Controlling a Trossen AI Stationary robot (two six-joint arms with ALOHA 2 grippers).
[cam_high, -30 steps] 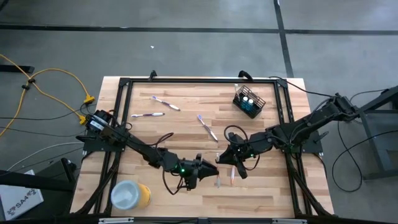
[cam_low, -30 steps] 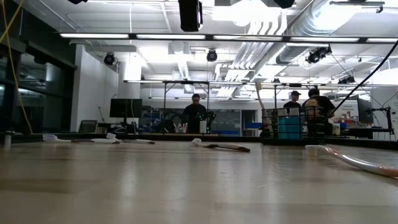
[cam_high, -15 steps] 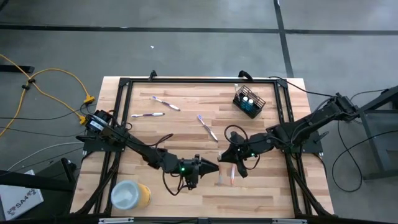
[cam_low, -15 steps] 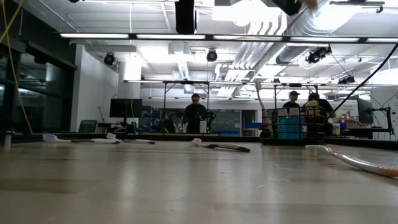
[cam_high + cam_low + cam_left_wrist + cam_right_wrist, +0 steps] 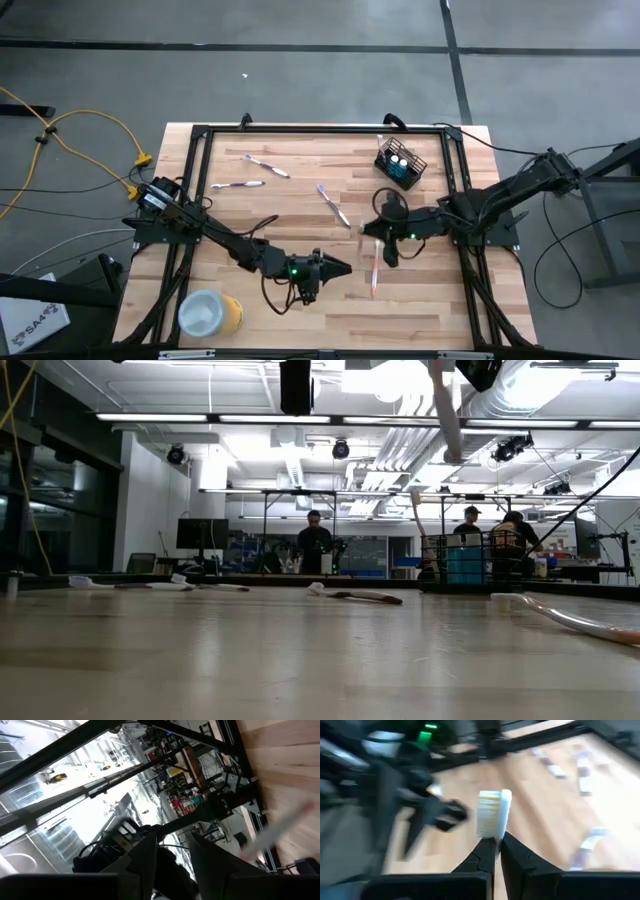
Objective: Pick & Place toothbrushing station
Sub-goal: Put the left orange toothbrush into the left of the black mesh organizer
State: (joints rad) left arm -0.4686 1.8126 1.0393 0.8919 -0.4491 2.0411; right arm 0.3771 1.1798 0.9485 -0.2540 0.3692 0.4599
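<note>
From above, the right claw (image 5: pixel 376 236) sits over the middle of the table (image 5: pixel 300 305), clamped on a pale toothbrush (image 5: pixel 375 262) whose handle trails toward the near edge; the left claw (image 5: pixel 340 268) hangs just beside it, nearer the front, and whether its fingers are apart or together cannot be told here; the black wire-mesh holder (image 5: pixel 401 163) stands at the far right corner with two blue tubes (image 5: pixel 398 160) upright inside and a toothbrush (image 5: pixel 380 143) poking out; four more toothbrushes lie loose on the wood, one at far left (image 5: pixel 266 165), one just below it (image 5: pixel 237 185), one near the centre (image 5: pixel 333 205), one just in front of the right claw; a yellow cylinder with a white top (image 5: pixel 210 314) rests at the near left corner.

At table height, the held toothbrush (image 5: pixel 447 410) hangs high in the air, tilted; the mesh holder (image 5: pixel 462 565) stands to the right with its blue contents showing; loose toothbrushes lie along the far edge (image 5: pixel 355 595); people stand in the room behind.

Left wrist view: its own two dark fingers (image 5: pixel 145 860) stand slightly apart with nothing between them; a blurred pale toothbrush (image 5: pixel 280 827) shows over the wood beyond.

Right wrist view: the fingers (image 5: pixel 482 855) are pinched on the toothbrush neck, the white bristled head (image 5: pixel 493 814) standing up just past the tips; the left arm's claw (image 5: pixel 445 812) shows dark and blurred farther off.
</note>
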